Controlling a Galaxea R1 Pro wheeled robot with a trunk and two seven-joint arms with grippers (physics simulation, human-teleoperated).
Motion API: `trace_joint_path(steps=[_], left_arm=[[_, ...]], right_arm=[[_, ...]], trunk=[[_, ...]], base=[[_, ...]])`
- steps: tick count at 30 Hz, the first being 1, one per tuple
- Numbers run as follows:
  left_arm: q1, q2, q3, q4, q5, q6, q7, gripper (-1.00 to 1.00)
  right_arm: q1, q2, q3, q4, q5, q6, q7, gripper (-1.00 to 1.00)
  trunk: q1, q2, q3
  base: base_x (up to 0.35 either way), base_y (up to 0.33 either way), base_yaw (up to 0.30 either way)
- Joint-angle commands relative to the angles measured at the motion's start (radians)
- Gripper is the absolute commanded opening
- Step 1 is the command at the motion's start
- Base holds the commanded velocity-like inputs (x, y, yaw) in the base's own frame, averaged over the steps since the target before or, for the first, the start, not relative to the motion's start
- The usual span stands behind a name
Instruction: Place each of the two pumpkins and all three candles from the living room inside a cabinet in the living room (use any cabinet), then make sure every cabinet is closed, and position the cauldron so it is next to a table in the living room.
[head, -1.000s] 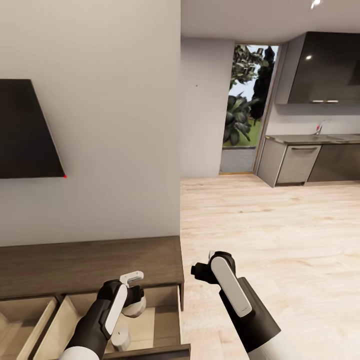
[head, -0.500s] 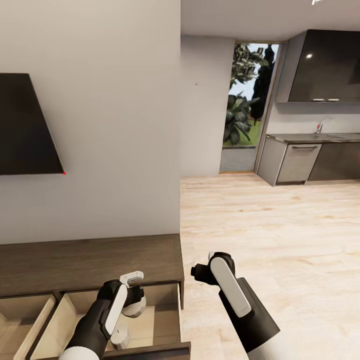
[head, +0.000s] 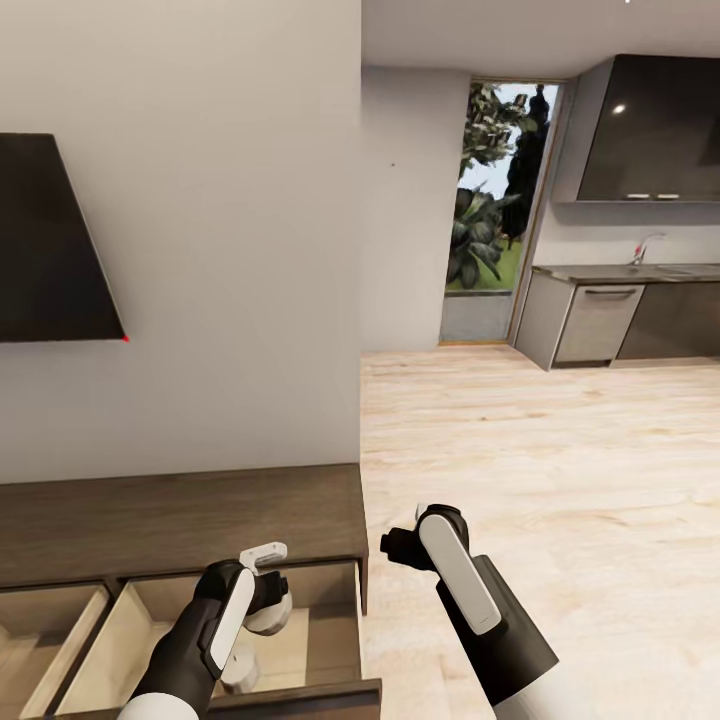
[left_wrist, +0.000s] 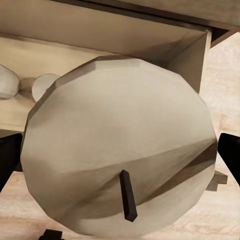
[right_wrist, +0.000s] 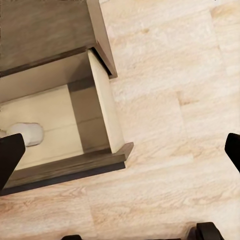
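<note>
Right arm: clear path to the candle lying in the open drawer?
Probably yes. The drawer is pulled open with nothing above the candle, and the right hand is open and empty beside it over the floor.

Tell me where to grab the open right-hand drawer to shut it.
Take the drawer by the top edge of its dark front panel, coming from above on the floor side. The front is flat with no handle, and pulled out, so that edge is exposed. The right end effector is open; the left end effector holds a candle.
</note>
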Motion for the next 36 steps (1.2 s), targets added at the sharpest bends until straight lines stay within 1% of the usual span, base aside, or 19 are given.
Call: trace_joint_path(steps=[1,18,27,36], left_arm=[[0.000,0.000,0.000,0.000,0.000,0.000,0.000,-1.00],[0.000,-0.001,0.001,0.000,0.003,0.006,0.001,-1.00],[0.000,-0.002,0.003,-0.017,0.006,0.008,-0.001,-1.00],[0.000,-0.002,0.003,-0.018,0.006,0.008,-0.002,-1.00]], right_arm=[[0.000,0.000,0.000,0.000,0.000,0.000,0.000,1.00],[0.000,0.000,0.000,0.005,-0.001,-0.001,0.003,1.00],[0.000,0.000,0.000,0.005,0.000,-0.001,0.003,1.00],[0.000,0.000,0.000,0.005,-0.001,-0.001,0.003,1.00]], trunk=[[0.004,-0.007,-0.003],[0.069,-0.126,-0.056],[0.069,-0.126,-0.056],[0.104,-0.189,-0.085]], base=[[0.000,0.000,0.000],[0.000,0.000,0.000],[0.000,0.000,0.000],[-0.006,0.000,0.000]])
